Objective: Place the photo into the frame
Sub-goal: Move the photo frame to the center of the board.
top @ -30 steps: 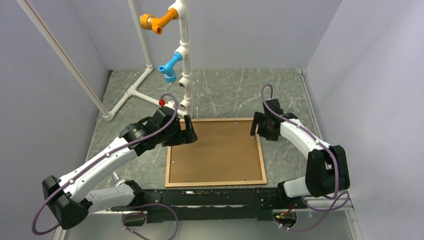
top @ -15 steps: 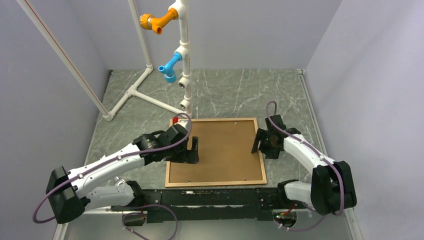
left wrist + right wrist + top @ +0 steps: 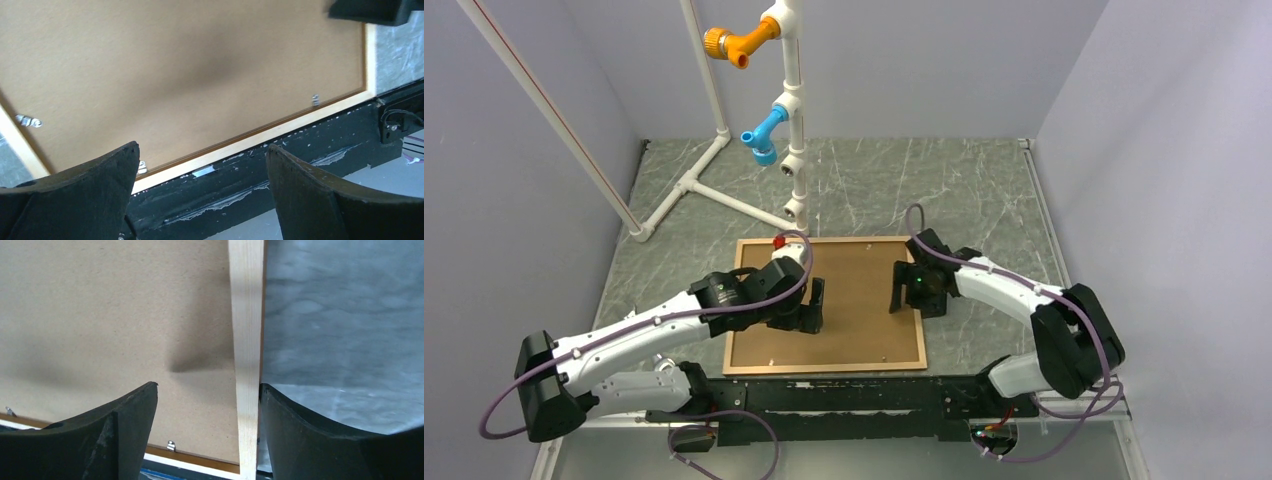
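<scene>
The frame (image 3: 824, 368) lies face down on the grey marbled table, its plain brown backing sheet (image 3: 854, 310) up and held by small metal clips (image 3: 315, 99). The photo is hidden. My left gripper (image 3: 812, 305) hovers open over the left half of the backing, and in the left wrist view (image 3: 202, 147) nothing sits between its fingers. My right gripper (image 3: 904, 290) is open astride the frame's right rail (image 3: 246, 315). One finger (image 3: 310, 435) rests against the rail's outer side, the other (image 3: 115, 435) is above the backing (image 3: 110, 315).
A white pipe stand (image 3: 789, 120) with orange and blue fittings rises behind the frame, with slanted pipes to its left. A black mounting bar (image 3: 844, 395) runs right along the frame's near rail. Walls close in the table on both sides.
The frame has slid left across the table, with my right gripper moving left alongside its right rail. My left gripper has come nearer, from the frame's far left corner to mid-left.
</scene>
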You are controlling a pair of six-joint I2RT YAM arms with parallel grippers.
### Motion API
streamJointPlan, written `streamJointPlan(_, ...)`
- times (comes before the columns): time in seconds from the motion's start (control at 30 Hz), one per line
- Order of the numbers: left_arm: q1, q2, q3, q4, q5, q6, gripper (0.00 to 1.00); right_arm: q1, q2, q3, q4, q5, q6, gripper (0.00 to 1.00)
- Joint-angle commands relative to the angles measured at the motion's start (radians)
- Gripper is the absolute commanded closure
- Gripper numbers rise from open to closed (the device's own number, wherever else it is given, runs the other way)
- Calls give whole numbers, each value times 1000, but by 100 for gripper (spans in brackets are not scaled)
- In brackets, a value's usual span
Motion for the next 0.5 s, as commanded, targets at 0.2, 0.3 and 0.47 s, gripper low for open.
streamJointPlan(0.2,-61,-72,-70,94,-33,73,1,92,-98,-31,-1,21,85,19)
streamJointPlan(0.3,-80,-57,-72,115,-22,138,1,115,-165,-97,-27,10,112,20)
streamJointPlan(0.47,-150,-43,-62,151,-35,200,0,170,-218,-154,-59,-2,165,25)
